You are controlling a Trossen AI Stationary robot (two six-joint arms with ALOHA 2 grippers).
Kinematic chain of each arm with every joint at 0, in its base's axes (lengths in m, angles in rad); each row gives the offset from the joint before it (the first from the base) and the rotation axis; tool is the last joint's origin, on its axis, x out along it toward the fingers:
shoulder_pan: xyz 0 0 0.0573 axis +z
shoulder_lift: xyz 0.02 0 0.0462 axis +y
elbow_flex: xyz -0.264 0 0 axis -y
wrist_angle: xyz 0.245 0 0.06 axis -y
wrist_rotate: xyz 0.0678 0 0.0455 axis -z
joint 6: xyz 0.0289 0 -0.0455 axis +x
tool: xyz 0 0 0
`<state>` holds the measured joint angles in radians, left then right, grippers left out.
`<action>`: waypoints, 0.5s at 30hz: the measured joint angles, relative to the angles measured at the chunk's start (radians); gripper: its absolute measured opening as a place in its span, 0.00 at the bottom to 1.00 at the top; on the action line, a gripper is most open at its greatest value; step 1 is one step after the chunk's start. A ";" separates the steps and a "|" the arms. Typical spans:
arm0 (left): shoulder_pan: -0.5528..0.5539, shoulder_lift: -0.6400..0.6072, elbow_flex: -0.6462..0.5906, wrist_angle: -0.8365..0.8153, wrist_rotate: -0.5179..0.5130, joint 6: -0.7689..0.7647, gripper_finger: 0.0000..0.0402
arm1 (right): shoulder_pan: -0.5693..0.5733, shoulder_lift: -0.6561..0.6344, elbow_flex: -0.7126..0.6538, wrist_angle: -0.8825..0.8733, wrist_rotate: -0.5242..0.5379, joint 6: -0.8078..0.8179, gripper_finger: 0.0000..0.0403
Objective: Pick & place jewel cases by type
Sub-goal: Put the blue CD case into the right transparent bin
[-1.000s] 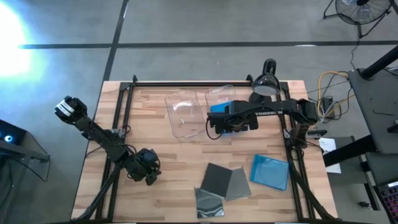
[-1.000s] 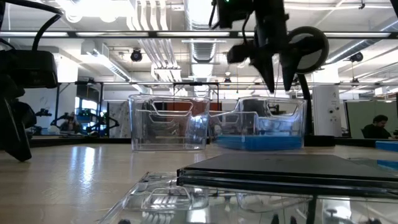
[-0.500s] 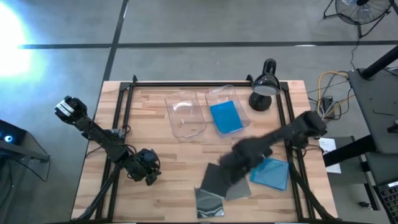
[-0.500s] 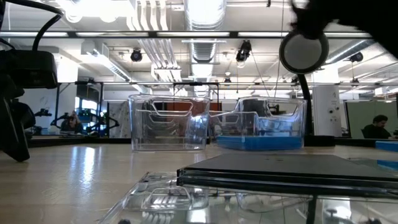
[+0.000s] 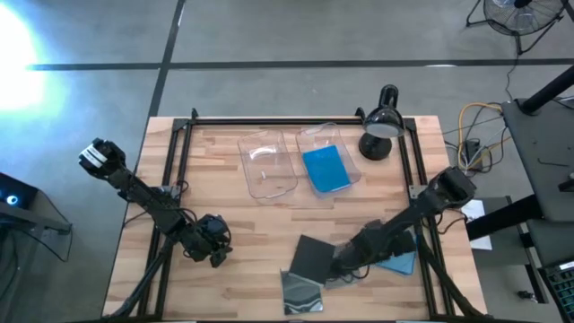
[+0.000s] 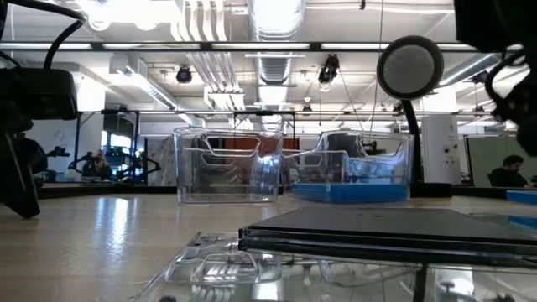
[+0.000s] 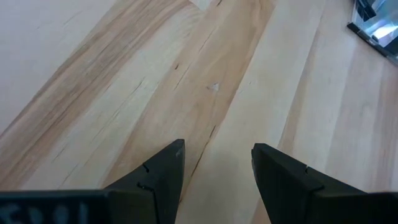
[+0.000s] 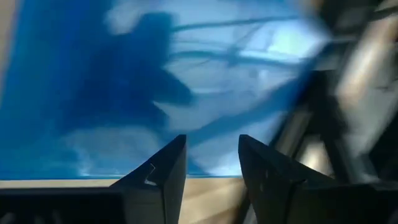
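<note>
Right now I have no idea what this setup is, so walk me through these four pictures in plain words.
This is a two-armed robot at a wooden table, sorting thin plastic cases by colour.

The overhead picture shows everything. The left gripper waits near the table's left edge. The right gripper is low over the loose cases.

Two clear plastic trays stand at the back: one looks empty, the other holds a bright blue case. Nearer the front lie a blue translucent case, partly under the arm, and dark grey cases. A black desk lamp stands at the back.

The level picture looks across the tabletop. The last two come from cameras on each wrist: both pairs of jaws are open and hold nothing.
</note>
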<state>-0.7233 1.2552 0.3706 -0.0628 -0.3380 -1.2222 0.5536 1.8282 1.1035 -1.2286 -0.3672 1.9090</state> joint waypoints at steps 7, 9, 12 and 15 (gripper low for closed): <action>0.001 0.000 0.000 0.000 -0.003 -0.045 0.42 | -0.069 -0.008 -0.007 0.174 0.137 0.074 0.32; 0.001 0.000 0.000 0.000 -0.006 -0.045 0.42 | -0.105 -0.007 0.023 0.205 0.249 0.062 0.31; 0.003 0.000 0.000 0.000 -0.014 -0.047 0.42 | -0.153 -0.002 0.083 0.263 0.466 -0.007 0.30; 0.010 0.000 0.000 0.000 -0.015 -0.047 0.42 | -0.190 -0.006 0.156 0.334 0.580 -0.152 0.30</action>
<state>-0.7133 1.2552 0.3702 -0.0623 -0.3531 -1.2694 0.3634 1.8220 1.2598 -0.8941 0.2131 1.7573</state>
